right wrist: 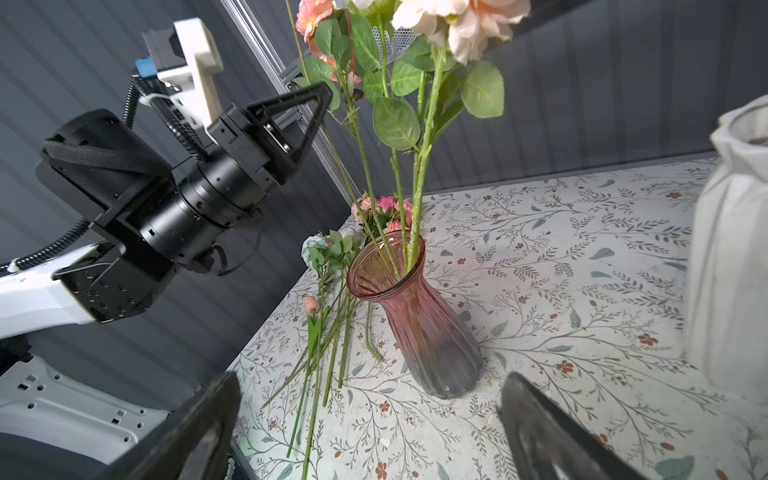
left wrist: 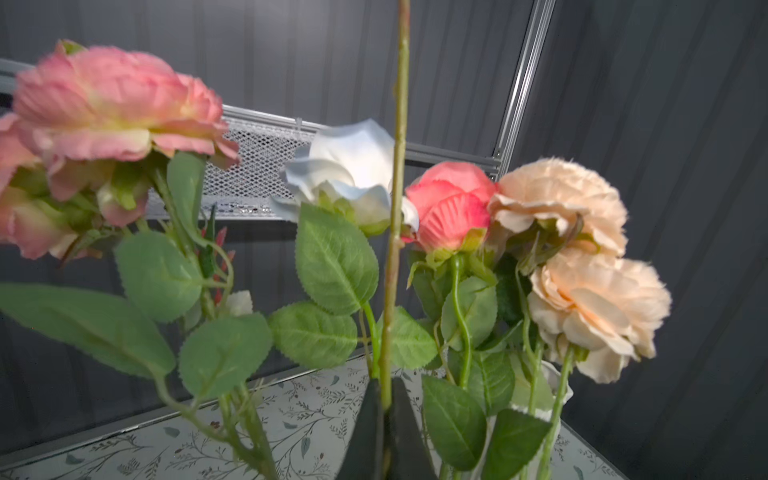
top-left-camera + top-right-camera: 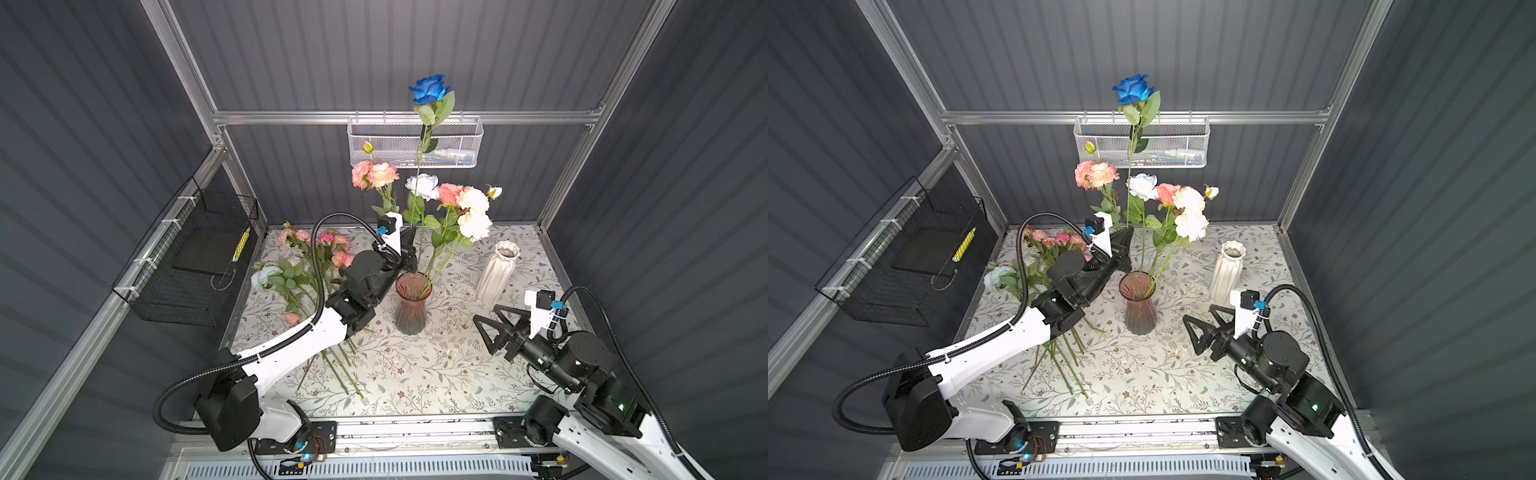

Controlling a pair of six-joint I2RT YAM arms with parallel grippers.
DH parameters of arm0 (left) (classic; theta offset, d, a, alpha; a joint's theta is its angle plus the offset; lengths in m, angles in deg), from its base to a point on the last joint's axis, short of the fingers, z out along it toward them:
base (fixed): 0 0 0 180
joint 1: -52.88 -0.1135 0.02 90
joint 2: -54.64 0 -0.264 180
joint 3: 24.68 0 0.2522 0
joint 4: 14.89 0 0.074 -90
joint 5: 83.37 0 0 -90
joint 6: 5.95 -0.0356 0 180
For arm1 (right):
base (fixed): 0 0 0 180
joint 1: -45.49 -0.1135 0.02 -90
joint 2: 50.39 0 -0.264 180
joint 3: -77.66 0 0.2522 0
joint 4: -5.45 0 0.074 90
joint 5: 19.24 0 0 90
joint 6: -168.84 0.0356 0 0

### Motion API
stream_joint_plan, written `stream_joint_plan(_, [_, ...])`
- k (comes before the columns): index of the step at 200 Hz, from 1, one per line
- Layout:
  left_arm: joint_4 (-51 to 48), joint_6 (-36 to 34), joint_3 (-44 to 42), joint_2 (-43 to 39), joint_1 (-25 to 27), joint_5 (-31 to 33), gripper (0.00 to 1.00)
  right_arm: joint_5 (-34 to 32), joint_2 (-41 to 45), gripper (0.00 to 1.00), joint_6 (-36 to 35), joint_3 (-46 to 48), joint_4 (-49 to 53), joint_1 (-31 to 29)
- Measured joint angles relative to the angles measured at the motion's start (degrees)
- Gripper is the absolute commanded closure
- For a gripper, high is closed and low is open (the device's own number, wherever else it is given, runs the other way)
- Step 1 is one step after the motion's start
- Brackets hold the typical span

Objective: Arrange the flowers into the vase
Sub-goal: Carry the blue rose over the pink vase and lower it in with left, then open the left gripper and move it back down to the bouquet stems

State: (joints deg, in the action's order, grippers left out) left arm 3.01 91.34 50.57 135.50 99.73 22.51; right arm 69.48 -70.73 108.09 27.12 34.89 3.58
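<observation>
**One blue rose held at the mouth of the pink vase**

Left gripper (image 2: 385, 392): fingers pressed together on the bare stem of the blue rose (image 3: 430, 88). They pinch it low, I'd judge so the long stem hangs upright and its foot can be steered. The stem runs down into the mouth of the pink vase (image 3: 412, 303), and the bloom stands well above the rest.

Placed flowers (image 3: 469, 201): pink, white, coral and cream blooms in that vase. They fan out to both sides, with the pink blooms leaning left over the gripper's side.

Loose flowers (image 3: 299, 266): heaped on the counter (image 3: 415, 374) under the left arm, cut ends toward the front, handy for later picks.

Right gripper (image 3: 485, 312): fingers spread wide, holding nothing, well above the counter, off to the right front of the pink vase.

Writing: no brand or label readable anywhere. The contents of the mesh basket (image 3: 415, 141) are too small to tell.
</observation>
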Motion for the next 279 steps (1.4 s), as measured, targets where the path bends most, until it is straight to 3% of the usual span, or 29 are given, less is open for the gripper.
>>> stream_joint_plan(31, [1.2, 3.7, -6.5, -0.9, 0.0, 0.8, 0.48, 0.0, 0.4, 0.01, -0.1, 0.0, 0.2, 0.0])
stream_joint_plan(58, [0.7, 6.6, -11.1, -5.7, 0.0, 1.2, 0.35, 0.0, 1.1, 0.01, -0.2, 0.0, 0.3, 0.0])
stream_joint_plan(119, [0.4, 12.8, -12.8, -20.1, 0.1, 0.4, 0.0, 0.1, 1.2, 0.01, -0.1, 0.2, 0.2, 0.0])
stream_joint_plan(169, [-8.4, 15.4, -15.7, -27.5, 0.1, 0.9, 0.0, 1.1, 1.9, 0.01, 0.1, 1.3, 0.2, 0.0])
stream_joint_plan(195, [-16.9, 15.9, -16.8, -31.9, 0.1, 4.6, 0.01, 1.4, 2.3, 0.01, 0.3, 2.4, 0.2, 0.0])
stream_joint_plan(233, [-34.6, 16.8, -15.5, -31.8, -0.2, 11.5, 0.13, 2.0, 2.3, 0.01, 0.5, 4.3, 0.2, 0.0])
stream_joint_plan(252, [-42.5, 18.3, -14.0, -27.3, -4.4, 10.1, 0.23, 2.2, 2.3, 0.01, 0.5, 4.8, 0.1, 0.0])
stream_joint_plan(279, [-48.2, 20.8, -15.1, -20.6, -18.1, 2.6, 0.37, 2.5, 2.3, 0.01, 0.5, 5.2, -0.7, 0.0])
